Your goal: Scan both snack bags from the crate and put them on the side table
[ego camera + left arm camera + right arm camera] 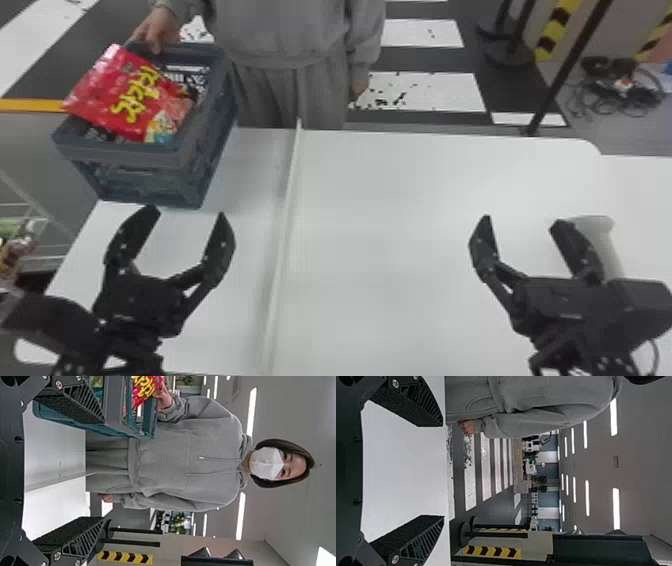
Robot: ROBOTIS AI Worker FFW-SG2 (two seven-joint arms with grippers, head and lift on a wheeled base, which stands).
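In the head view my left gripper (186, 220) stands open over the table's near left, in front of the crate (135, 157). A red snack bag (120, 95) with yellow lettering lies slanted on top of the crate's contents; a person's hand (157, 30) is at the crate's far rim. My right gripper (522, 225) is open over the right part of the table, nothing between its fingers. The left wrist view has my left gripper (101, 469) with its fingers apart, and the crate (115, 423) and red bag (144, 390) beyond. My right gripper (443, 471) is spread in its wrist view.
The white table (400, 200) has a raised strip (285, 225) running from front to back. A pale cylindrical object (600, 235) stands behind my right gripper. Shelving with goods (17, 250) is at the left edge; barrier posts (565, 70) stand beyond the table.
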